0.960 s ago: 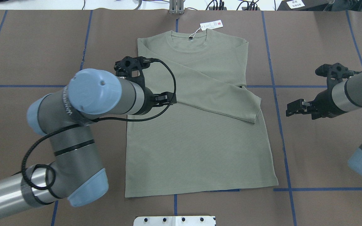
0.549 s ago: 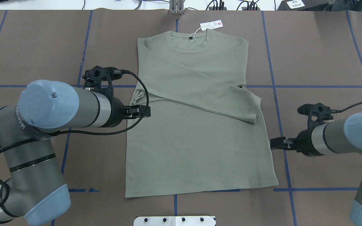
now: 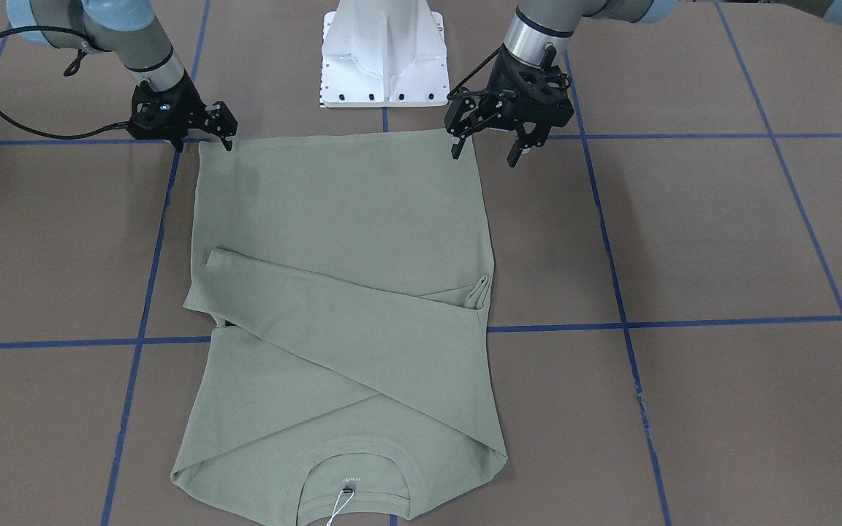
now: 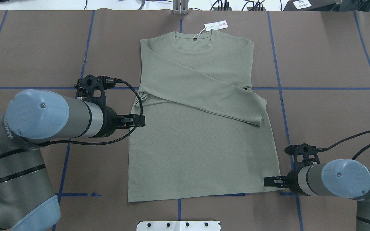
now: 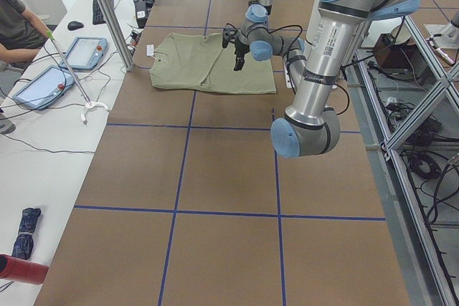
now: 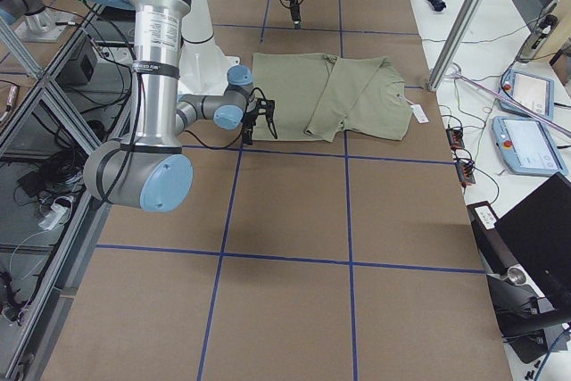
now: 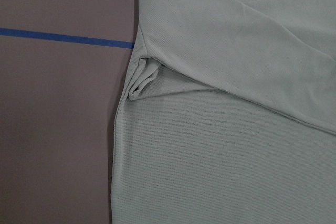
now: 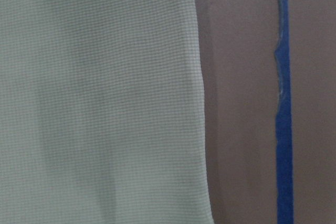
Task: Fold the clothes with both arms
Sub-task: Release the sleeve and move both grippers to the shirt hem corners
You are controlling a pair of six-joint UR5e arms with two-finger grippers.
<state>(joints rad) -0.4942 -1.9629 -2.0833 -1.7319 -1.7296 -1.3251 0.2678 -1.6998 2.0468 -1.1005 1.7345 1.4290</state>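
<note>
- The sage-green shirt [image 4: 201,150] is laid flat near the middle of the brown table [image 4: 326,48], with the collar turned away from the robot and the hem toward the white pedestal [image 3: 384,51].
- Both sleeves are folded in across the body. The upper sleeve [image 4: 204,93] is run diagonally from the robot's-left shoulder to the right side edge, where its cuff [image 4: 258,119] is seen.
- A small bunch of cloth [image 7: 142,80] is seen at the shirt's left side edge, just below that sleeve.
- A white hang tag [image 4: 216,25] is laid on the table just beyond the collar and is tied to it by a string.
- The left gripper [image 3: 484,155] is held above the shirt's left side edge, clear of the cloth. Its jaws are spread wide and nothing is gripped.
- The right gripper [image 3: 204,145] is set low at the hem's right corner, with the jaws parted and the corner lying between the fingertips. Whether the cloth is touched cannot be told from these views, and nothing appears to be gripped.
- In the right wrist view the shirt's right edge is shown close up, near a blue tape line [image 8: 283,129].
</note>
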